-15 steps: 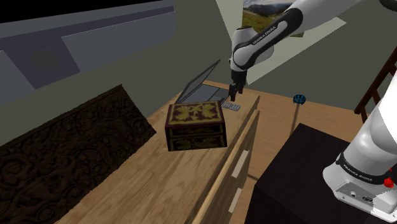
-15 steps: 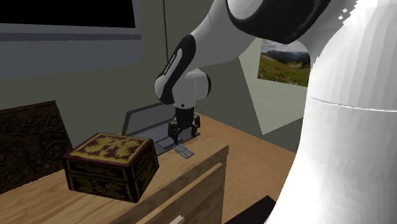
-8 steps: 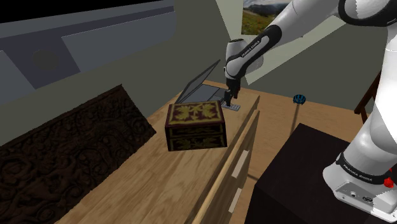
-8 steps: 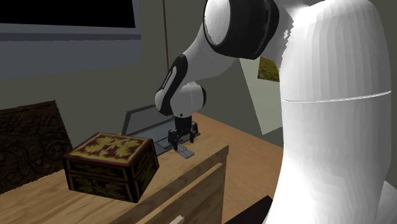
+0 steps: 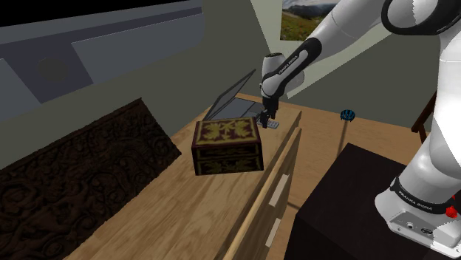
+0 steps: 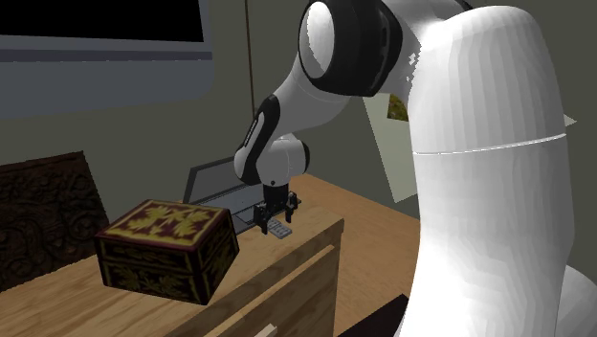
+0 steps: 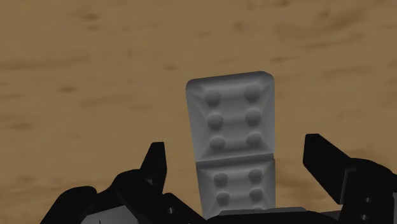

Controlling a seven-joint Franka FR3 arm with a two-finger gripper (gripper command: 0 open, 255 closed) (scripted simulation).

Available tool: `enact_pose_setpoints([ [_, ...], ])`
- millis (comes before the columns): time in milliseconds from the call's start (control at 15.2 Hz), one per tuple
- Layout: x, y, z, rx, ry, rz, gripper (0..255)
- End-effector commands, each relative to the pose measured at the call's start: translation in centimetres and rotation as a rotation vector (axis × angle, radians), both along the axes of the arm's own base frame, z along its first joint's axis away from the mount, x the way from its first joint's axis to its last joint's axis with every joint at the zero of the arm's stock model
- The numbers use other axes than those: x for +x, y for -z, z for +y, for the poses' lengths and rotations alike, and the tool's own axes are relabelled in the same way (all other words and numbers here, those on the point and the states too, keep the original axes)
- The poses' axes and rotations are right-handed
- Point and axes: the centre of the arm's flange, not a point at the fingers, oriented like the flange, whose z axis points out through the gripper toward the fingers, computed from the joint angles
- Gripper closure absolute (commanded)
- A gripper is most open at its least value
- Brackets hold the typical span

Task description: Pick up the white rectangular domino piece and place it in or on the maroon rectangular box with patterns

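The domino (image 7: 232, 121) is a pale grey rectangular tile with raised pips, lying flat on the wooden top. My black gripper (image 7: 236, 162) is open and low over it, one finger (image 7: 154, 162) on each long side; neither seems to touch the tile. In the shoulder view the gripper (image 5: 264, 119) hangs over the domino (image 5: 272, 125) just behind the maroon box (image 5: 227, 145), whose lid and sides carry gold patterns. The second exterior view has the gripper (image 6: 275, 221) at the domino (image 6: 280, 231), to the right of the box (image 6: 167, 247).
An open grey laptop (image 5: 233, 99) stands behind the box. A dark carved panel (image 5: 74, 177) lies along the wooden top's left side. The top's edge with drawer fronts (image 5: 277, 188) runs close to the domino. The dark stand (image 5: 354, 207) sits at lower right.
The gripper has come down and shifted slightly toward the box, from above the domino to a position straddling it. The domino and the box have not moved.
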Motion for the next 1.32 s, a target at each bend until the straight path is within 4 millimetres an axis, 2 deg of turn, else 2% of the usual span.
enact_pose_setpoints([
  [0,0.0,0.0,0.0,0.0,0.0,0.0,0],
  [198,0.0,0.0,0.0,0.0,0.0,0.0,0],
  [264,0.0,0.0,0.0,0.0,0.0,0.0,255],
  [858,0.0,0.0,0.0,0.0,0.0,0.0,255],
  [1254,0.0,-3.1,0.0,0.0,0.0,0.0,255],
])
